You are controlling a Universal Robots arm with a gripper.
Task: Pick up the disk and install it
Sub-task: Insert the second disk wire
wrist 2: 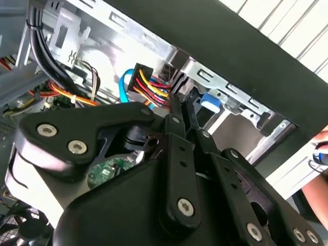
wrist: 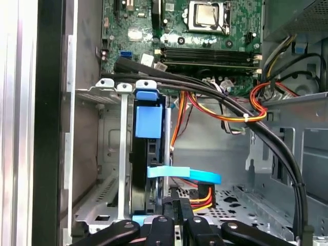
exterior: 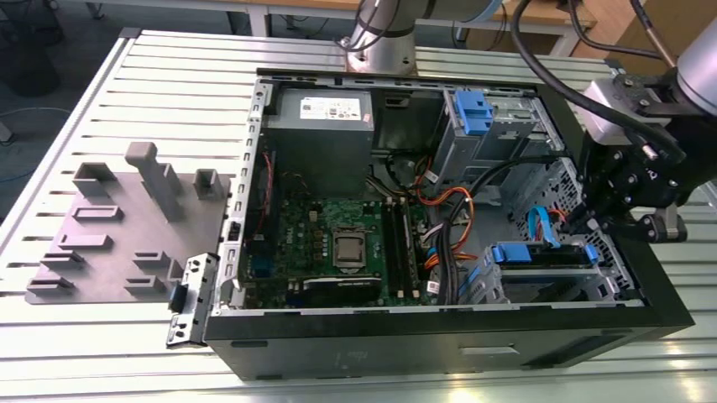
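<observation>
Jaws closed together beside the disk [wrist: 148, 169] in its bay.

The disk [wrist: 148, 169] stands edge-on in its bay, so most of it is hidden behind the metal cage [wrist: 110, 154]. The gripper [wrist: 177, 205] is cut off at the picture's edge in the first wrist view. In the second wrist view a hand [wrist 2: 316, 179] is cropped at the border.
</observation>
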